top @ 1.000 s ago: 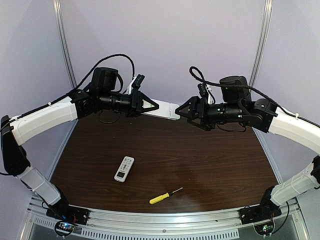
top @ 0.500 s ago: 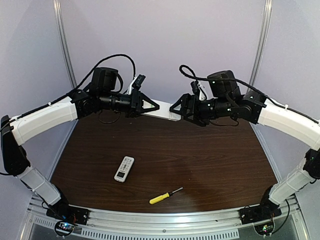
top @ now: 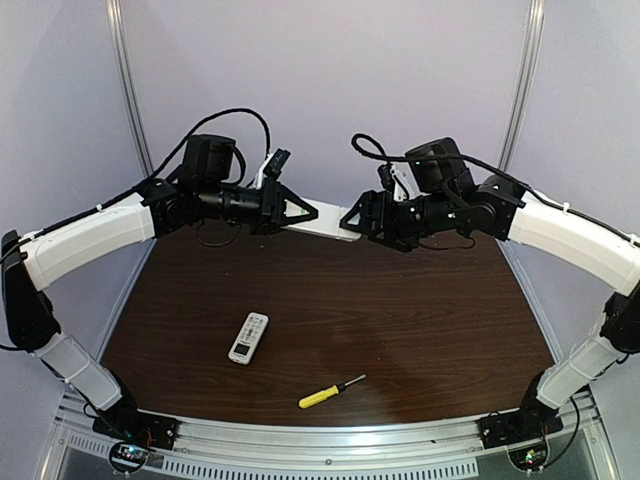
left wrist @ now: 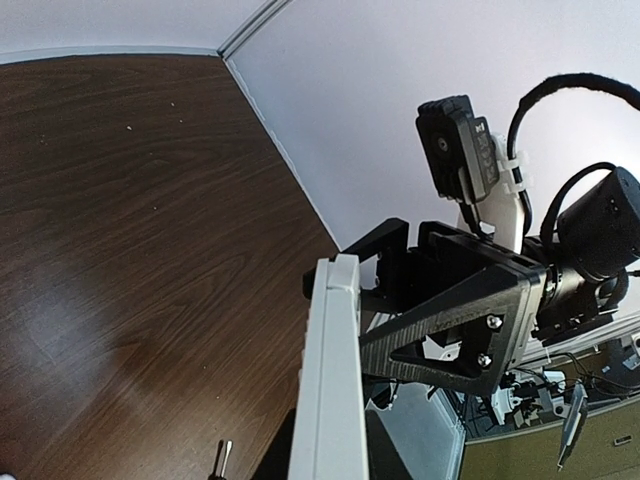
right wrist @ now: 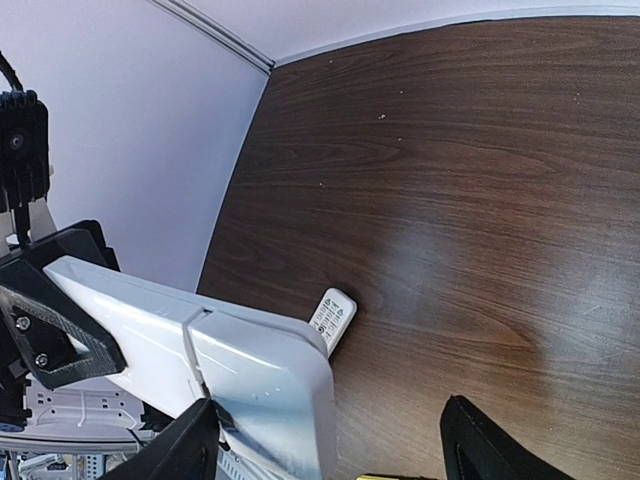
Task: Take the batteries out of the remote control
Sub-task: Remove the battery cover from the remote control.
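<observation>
Overhead, my left gripper [top: 303, 213] pinches the remote control [top: 322, 223] aloft, my right gripper [top: 352, 220] spread around its free end. Left wrist: only its edge shows. Right wrist: casing looks closed, batteries unseen, probably all inside; unloading not begun.

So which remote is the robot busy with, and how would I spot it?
Look above the dark brown wooden table, where the left arm and right arm meet. The long white plastic remote hangs there in mid-air, gripped at one end by the left arm's jaws. The other white remote lies flat on the table instead.
</observation>
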Controlling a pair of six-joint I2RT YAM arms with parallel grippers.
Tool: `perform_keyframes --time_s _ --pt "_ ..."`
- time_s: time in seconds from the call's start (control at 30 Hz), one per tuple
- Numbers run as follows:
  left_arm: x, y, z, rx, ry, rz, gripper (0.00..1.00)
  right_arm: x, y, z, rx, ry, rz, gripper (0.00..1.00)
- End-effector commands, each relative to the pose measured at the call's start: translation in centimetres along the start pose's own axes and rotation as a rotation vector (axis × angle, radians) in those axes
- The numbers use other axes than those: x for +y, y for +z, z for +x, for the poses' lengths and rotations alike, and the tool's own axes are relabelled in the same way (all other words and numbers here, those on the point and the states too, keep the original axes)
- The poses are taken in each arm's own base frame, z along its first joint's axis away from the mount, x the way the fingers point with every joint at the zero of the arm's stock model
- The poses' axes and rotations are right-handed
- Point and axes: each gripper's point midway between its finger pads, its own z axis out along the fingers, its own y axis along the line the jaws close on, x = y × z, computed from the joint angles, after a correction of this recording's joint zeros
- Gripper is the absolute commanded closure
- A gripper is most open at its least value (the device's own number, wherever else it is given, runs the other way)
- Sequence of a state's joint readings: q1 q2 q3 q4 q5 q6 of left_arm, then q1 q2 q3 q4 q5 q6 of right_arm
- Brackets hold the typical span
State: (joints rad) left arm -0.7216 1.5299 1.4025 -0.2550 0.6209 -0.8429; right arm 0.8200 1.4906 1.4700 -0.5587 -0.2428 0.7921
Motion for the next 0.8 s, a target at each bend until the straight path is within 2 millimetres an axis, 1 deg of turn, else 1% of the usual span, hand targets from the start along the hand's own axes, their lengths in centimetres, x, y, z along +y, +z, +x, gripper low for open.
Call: perform_keyframes --time_s 0.0,0.17,0.23,0.3,0.4,0.57,0.67,0.77 --pt "-1.6 -0.2 -1.3 -0.045 0.051 0.056 1.00 0.0 0.3 0.1 0.005 -0.024 0.031 0.22" --pt "-1.3 0.0 -1.2 -0.041 0.048 0.052 1.00 0.5 0.2 0.0 -0.001 -0.031 0.015 0.21" --pt "-1.4 0.0 -1.2 -0.041 0.049 0.054 1.00 0.1 0.4 0.1 0.004 -0.036 0.034 0.22" --pt "-1.3 0.0 -1.2 -0.040 0.048 0.053 1.00 -0.4 0.6 0.2 0.011 -0.045 0.070 0.25" --pt "-1.3 0.0 -1.3 -0.041 0.049 0.053 1.00 -1.0 0.9 0.4 0.023 -0.064 0.119 0.32" --pt "-1.2 0.1 -1.3 -0.040 0.047 0.050 1.00 -1.3 1.1 0.7 0.032 -0.079 0.143 0.49" --pt "-1.1 0.2 -1.2 -0.039 0.046 0.049 1.00 -1.1 1.5 1.0 0.044 -0.079 0.136 0.55" --pt "-1.1 0.3 -1.3 -0.038 0.047 0.051 1.00 -1.0 1.7 1.3 0.055 -0.081 0.130 0.59"
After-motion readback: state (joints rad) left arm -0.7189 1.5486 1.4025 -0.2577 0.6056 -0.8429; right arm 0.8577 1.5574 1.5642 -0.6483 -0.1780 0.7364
